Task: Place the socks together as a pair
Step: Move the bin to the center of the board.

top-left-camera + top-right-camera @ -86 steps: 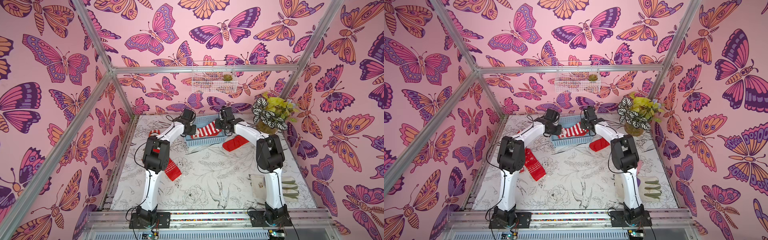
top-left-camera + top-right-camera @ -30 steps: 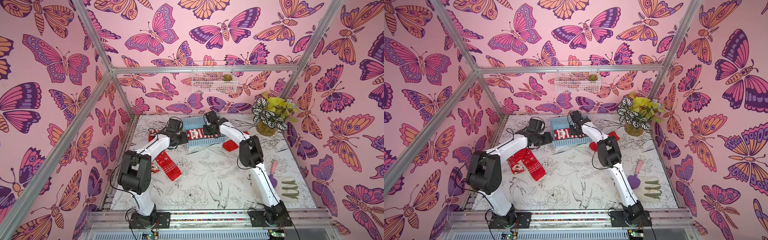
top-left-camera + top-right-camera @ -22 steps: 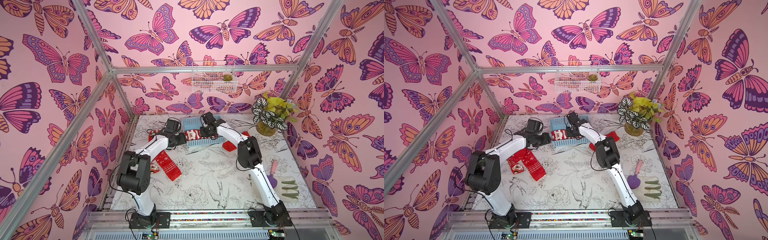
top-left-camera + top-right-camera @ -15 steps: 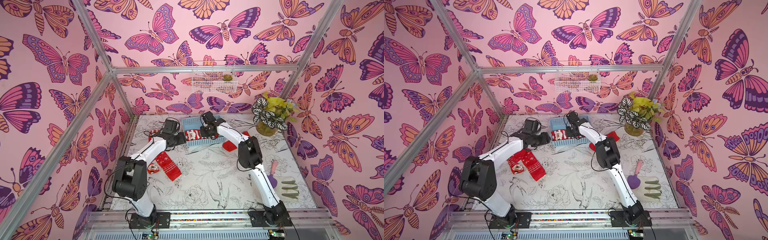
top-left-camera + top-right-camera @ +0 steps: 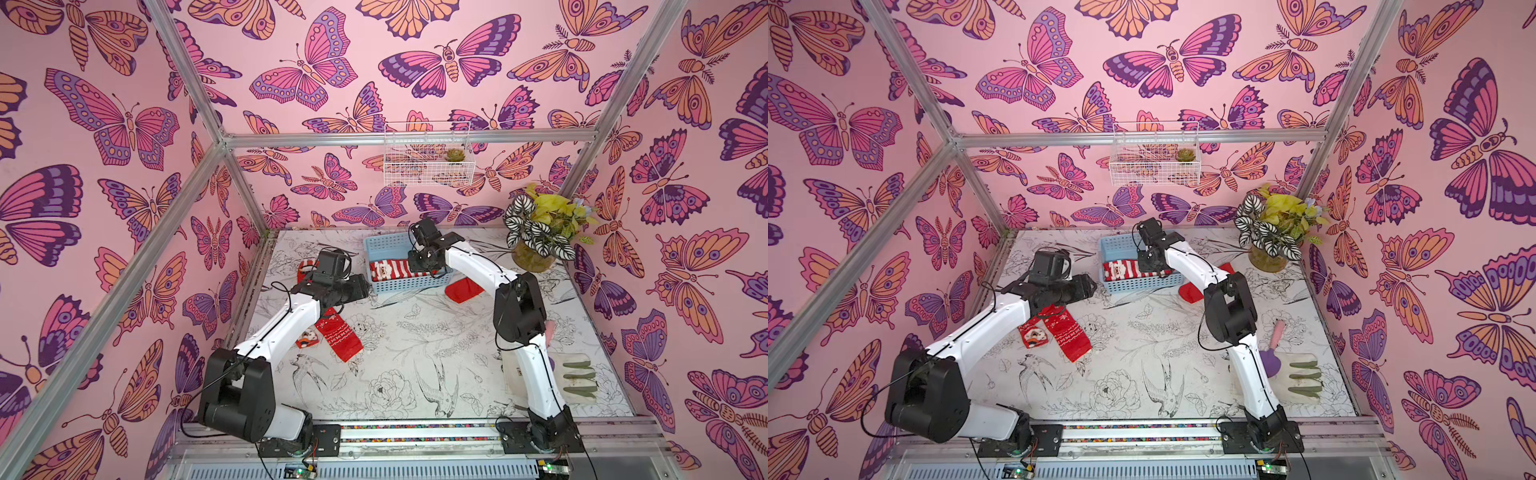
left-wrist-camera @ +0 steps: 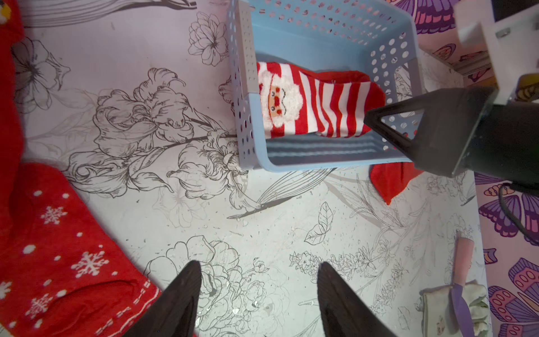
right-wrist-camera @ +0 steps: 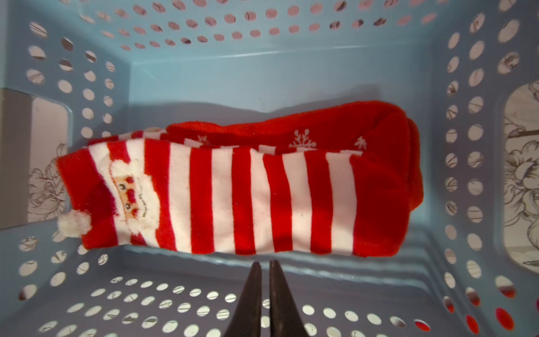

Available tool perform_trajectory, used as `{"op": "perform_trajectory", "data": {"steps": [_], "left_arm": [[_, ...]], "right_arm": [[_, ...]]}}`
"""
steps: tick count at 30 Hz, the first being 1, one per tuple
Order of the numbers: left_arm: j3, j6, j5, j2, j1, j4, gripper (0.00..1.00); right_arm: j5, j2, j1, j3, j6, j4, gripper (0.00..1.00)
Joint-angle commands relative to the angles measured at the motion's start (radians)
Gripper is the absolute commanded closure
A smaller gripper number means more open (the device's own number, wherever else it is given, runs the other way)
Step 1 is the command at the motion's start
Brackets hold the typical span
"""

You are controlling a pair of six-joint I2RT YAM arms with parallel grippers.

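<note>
butterfly walls [image 5: 124,124]; striped santa sock [image 7: 233,198] in blue basket [image 7: 262,73]; right gripper [image 7: 265,262] closed, empty; left gripper [image 6: 258,264] wide.

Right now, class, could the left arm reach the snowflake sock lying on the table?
Probably yes: its open fingers hover just beside the snowflake sock, only bare table between them.

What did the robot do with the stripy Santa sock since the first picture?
The striped sock was let go and now lies in the blue basket. The left end effector drew back to the left of the basket, open and empty; the right end effector is shut just above the sock. The snowflake sock on the table, plain red sock and plant stayed put.
</note>
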Motion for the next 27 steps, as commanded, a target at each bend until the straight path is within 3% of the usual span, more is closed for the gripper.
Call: {"op": "perform_trajectory", "data": {"steps": [1,8,16,21,24,27], "left_arm": [[-0.032,-0.005,0.027,-0.025,0.006,-0.028,0.35],[-0.049,-0.014,0.043,-0.033,0.006,-0.029,0.35],[-0.080,-0.019,0.037,-0.074,0.003,-0.032,0.35],[-0.108,-0.034,0.041,-0.122,-0.003,-0.033,0.35],[-0.129,-0.033,0.057,-0.148,-0.021,-0.033,0.36],[-0.170,-0.035,0.055,-0.191,-0.055,-0.033,0.36]], "right_arm": [[-0.007,-0.010,0.012,-0.022,-0.021,-0.041,0.89],[-0.016,-0.047,0.026,-0.072,-0.029,-0.056,0.90],[0.000,-0.188,0.038,-0.263,0.024,0.048,0.90],[0.010,-0.269,0.038,-0.295,0.034,0.060,0.89],[0.023,-0.364,0.038,-0.357,0.041,0.084,0.89],[0.052,-0.514,0.036,-0.529,0.071,0.176,0.88]]}}
